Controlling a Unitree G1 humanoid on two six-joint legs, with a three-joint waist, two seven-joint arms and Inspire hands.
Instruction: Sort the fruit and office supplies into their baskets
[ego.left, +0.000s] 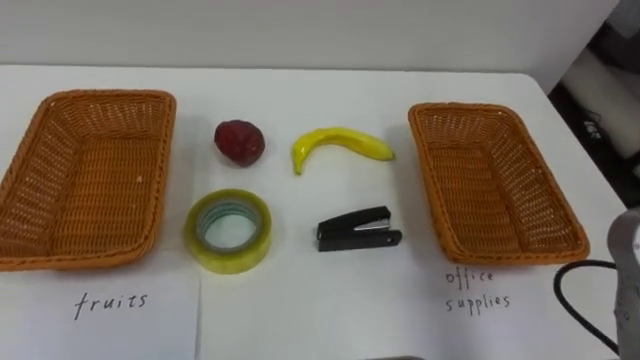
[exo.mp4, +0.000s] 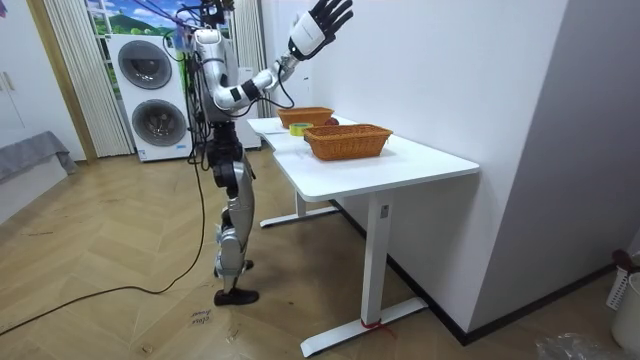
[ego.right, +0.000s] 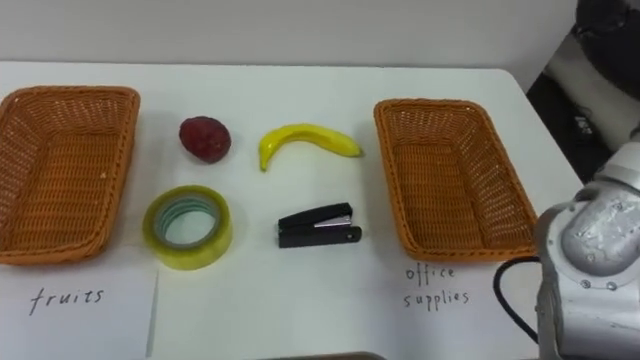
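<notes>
Between the fruit basket (ego.left: 100, 97) and the supplies basket (ego.left: 470, 108) on the bench (ego.left: 300, 85) lie red fruit (ego.left: 239, 141), banana (ego.left: 340, 142), tape (ego.left: 235, 256) and stapler (ego.left: 358, 230), unsorted. The right robot hand (exo.mp4: 322, 22), raised high and spread open, should lower squarely over the stapler.

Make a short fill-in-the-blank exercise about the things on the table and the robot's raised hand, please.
1. The banana lies just behind the black ____.
2. In front of the dark red fruit lies a yellowish roll of ____.
3. The left basket and the right basket are both ____.
4. In the room view, the robot's right hand is raised high, fingers spread, and holds ____.

Missing words: stapler; tape; empty; nothing.
</notes>
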